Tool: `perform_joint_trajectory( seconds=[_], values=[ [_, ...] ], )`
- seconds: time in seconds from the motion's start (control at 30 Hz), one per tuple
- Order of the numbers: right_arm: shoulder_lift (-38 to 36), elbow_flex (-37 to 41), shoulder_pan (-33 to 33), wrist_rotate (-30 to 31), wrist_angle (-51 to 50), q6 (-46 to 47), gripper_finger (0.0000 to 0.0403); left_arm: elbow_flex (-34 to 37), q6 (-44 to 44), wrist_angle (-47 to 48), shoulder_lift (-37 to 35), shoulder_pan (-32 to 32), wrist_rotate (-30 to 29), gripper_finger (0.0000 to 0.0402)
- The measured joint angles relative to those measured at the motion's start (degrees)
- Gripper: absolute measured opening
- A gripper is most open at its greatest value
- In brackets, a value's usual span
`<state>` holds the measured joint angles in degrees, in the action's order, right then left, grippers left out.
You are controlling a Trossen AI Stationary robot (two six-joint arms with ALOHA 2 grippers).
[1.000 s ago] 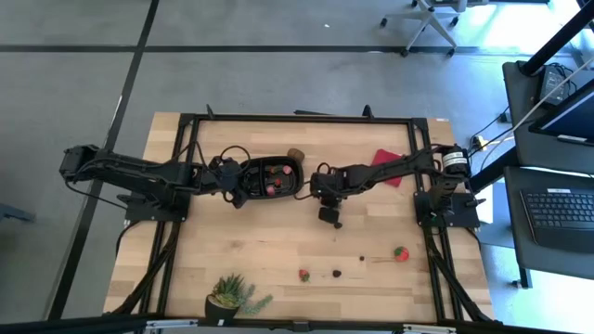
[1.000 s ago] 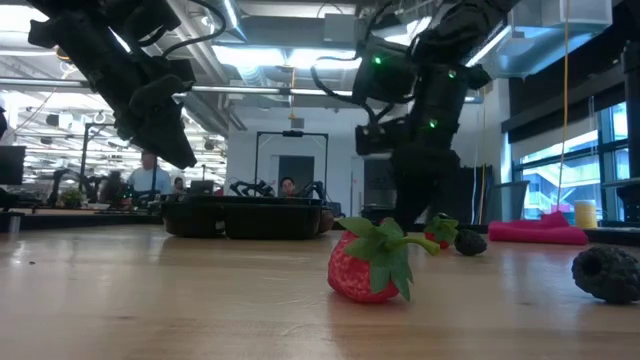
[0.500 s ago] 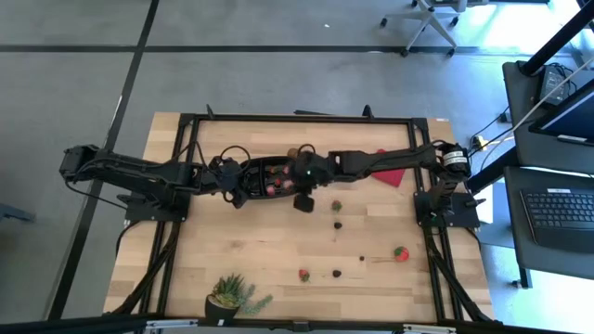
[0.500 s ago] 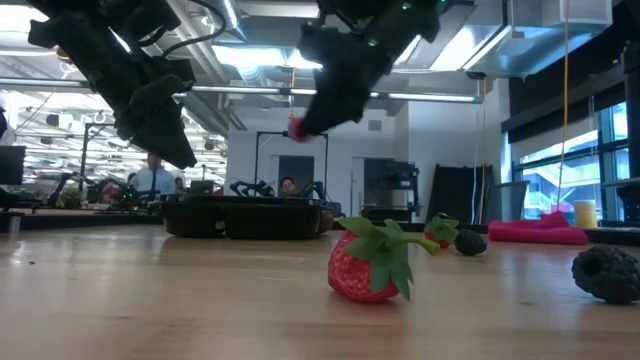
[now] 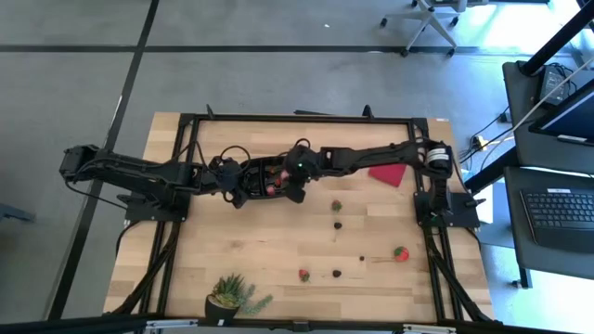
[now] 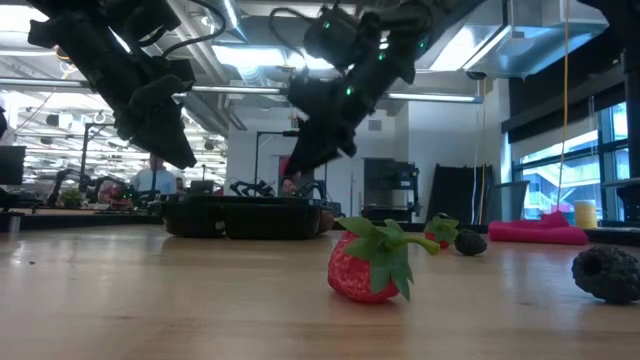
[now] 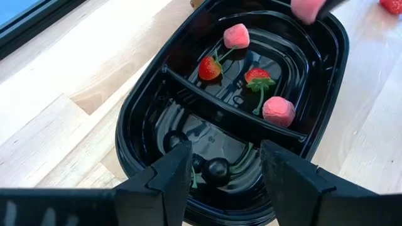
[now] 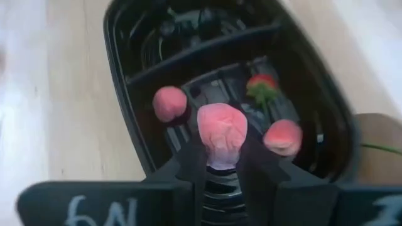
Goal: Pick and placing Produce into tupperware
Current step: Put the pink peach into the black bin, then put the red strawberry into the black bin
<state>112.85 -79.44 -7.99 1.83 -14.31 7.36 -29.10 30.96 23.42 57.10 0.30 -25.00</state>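
Observation:
The black tupperware (image 5: 251, 167) lies at the far middle of the table. It holds pink and red produce pieces (image 7: 278, 111) in one compartment and dark berries (image 7: 217, 168) in the other. My right gripper (image 5: 295, 190) hovers over its right end, shut on a pink fruit piece (image 8: 222, 129). My left gripper (image 7: 223, 182) stands open above the tray's left end and touches nothing. More produce lies on the wood: a strawberry (image 5: 303, 275), another strawberry (image 5: 400, 251) and a dark berry (image 5: 337, 224). My right gripper pinches the pink fruit piece by its lower sides (image 8: 220, 152) between its two fingers (image 8: 193, 164). The fingers slant down from the table's right side. The piece is lifted clear, above the tupperware's compartment (image 8: 251, 107) that holds the red pieces.
A flat red square (image 5: 388, 173) lies to the right of the tray. A green potted plant (image 5: 232, 295) stands at the near edge. A brown round piece (image 8: 377, 132) sits just beyond the tray's far right end. Bare wood stretches across the table's near left.
My right gripper has risen from the table's middle with the pink piece and gone left and toward the far edge, tipping more level, until it hangs over the tray. A green-topped piece and a dark berry that it covered now show on the wood.

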Motion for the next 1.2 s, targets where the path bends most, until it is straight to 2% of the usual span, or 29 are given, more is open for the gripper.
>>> perform_joint_trajectory(
  seconds=[0.13,0.43,0.53,0.6,0.77,0.83,1.03,1.2],
  values=[
    [2.1,0.0,0.0,0.0,0.1,-0.5,0.0106,0.0,0.0,0.1,0.0,0.0,0.0,0.0179],
    [1.9,0.0,0.0,0.0,0.5,-1.8,0.0215,0.0,0.0,0.1,0.0,0.0,0.0,0.0179],
    [0.7,0.0,0.0,0.0,-3.8,-1.8,0.0238,0.0,0.0,0.1,0.0,0.0,0.0,0.0179],
    [-1.3,0.0,0.1,0.0,-10.5,-1.6,0.0247,0.0,0.0,0.4,0.0,0.0,0.0,0.0179],
    [-6.7,0.0,2.6,0.0,-35.5,3.1,0.0253,0.0,0.0,1.6,0.0,0.0,0.0,0.0179],
    [-8.3,0.1,4.1,0.4,-41.2,5.9,0.0254,0.0,0.0,1.5,0.0,0.0,0.0,0.0179],
    [-9.3,0.5,8.5,5.8,-46.0,6.0,0.0254,0.0,0.0,1.5,0.0,0.0,0.0,0.0179],
    [-9.3,4.1,10.1,6.6,-45.5,2.8,0.0254,0.0,0.0,1.4,0.0,0.0,0.0,0.0179]
  ],
)
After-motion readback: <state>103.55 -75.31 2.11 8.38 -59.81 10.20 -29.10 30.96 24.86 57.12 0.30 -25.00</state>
